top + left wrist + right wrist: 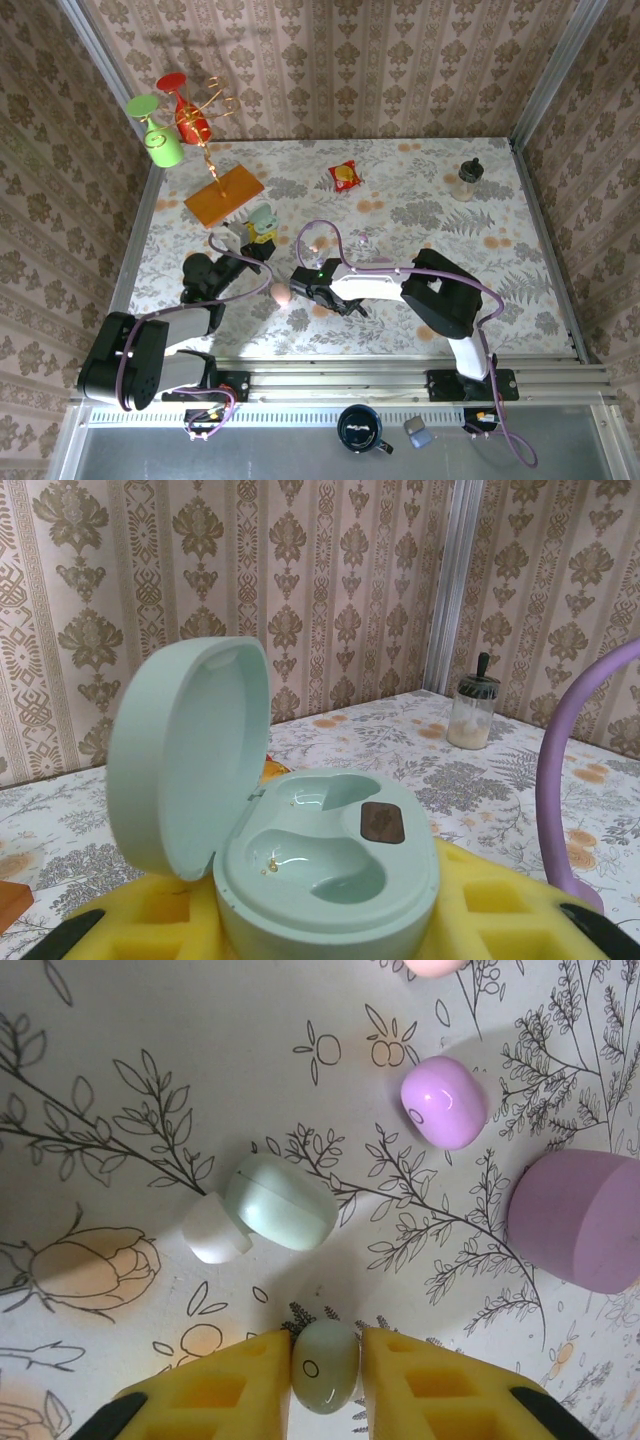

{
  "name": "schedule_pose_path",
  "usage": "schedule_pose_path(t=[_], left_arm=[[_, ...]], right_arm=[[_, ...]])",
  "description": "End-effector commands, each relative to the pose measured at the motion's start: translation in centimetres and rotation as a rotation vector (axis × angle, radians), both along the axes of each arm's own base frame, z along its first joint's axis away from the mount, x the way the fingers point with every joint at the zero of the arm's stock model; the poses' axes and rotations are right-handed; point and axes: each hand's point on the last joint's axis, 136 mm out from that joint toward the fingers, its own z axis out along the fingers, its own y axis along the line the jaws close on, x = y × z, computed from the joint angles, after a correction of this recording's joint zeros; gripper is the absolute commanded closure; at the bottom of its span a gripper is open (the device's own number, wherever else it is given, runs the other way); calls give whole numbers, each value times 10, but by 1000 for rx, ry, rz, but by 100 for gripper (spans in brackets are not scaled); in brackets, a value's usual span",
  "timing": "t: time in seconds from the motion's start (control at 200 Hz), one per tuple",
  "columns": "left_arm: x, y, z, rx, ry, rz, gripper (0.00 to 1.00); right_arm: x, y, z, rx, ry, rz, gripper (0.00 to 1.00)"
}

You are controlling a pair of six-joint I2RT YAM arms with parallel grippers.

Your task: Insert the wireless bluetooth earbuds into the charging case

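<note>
Pinching green earbud edgewise, right gripper neighbours left gripper holding charging case.

The left hand grips an open mint charging case, lid raised leftward, jar well behind.

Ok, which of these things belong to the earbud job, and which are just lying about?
Job: green case, green earbud, white-tipped green earbud, purple earbud, purple case, pink case.
Lying about: jar, snack packet, glass stand, mug.
</note>
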Motion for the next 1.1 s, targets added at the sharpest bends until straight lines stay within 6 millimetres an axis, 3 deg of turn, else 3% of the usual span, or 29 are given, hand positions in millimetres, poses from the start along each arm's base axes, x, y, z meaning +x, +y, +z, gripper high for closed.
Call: schedule_pose_path(t=[0.0,0.27,0.475,0.935,1.035,1.095], left_arm=[[-2,0,4,-19,-2,-14,66],[-7,-7,2,-10,-1,-73,66],[-26,-29,4,38,-53,-221,66],[-65,-68,5,73,-100,-474,65],[-72,-76,6,72,-100,-526,66],[-75,-79,6,73,-103,-544,66]], right_arm=[[1,-10,-1,-60,-5,5,76],[3,-6,13,17,-25,6,80],[-3,1,31,294,28,-66,80],[-12,-5,68,862,201,-246,81],[-9,-1,80,963,207,-239,82],[-9,1,98,1025,193,-214,82]])
